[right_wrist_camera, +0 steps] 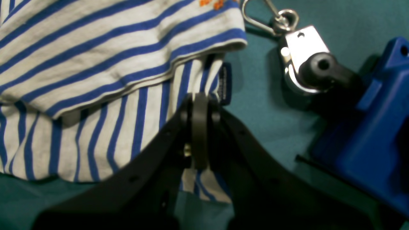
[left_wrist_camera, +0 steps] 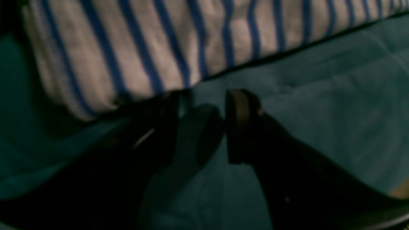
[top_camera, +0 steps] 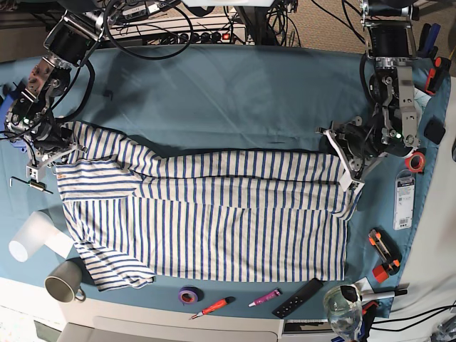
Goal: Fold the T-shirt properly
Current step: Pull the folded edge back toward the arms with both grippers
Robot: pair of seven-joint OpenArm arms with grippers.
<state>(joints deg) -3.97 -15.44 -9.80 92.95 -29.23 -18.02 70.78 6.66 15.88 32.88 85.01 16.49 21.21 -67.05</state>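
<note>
The T-shirt (top_camera: 214, 221), white with thin blue stripes, lies spread flat on the teal table cloth (top_camera: 235, 100), its upper part folded down over itself. My right gripper (right_wrist_camera: 200, 99) is shut on the T-shirt (right_wrist_camera: 96, 64) at its hem, at the left edge in the base view (top_camera: 44, 160). In the left wrist view my left gripper (left_wrist_camera: 204, 95) stands open just off the edge of the T-shirt (left_wrist_camera: 159, 41), with only teal cloth between its fingers. The base view has that left gripper (top_camera: 348, 169) at the shirt's upper right corner.
A white cup (top_camera: 28, 242) and a mug (top_camera: 63, 285) are at the front left. Along the front edge lie a purple tape roll (top_camera: 188, 294), a red screwdriver (top_camera: 212, 307) and a black remote (top_camera: 298, 298). A metal snap hook (right_wrist_camera: 287, 38) and a blue block (right_wrist_camera: 377, 121) lie beside my right gripper.
</note>
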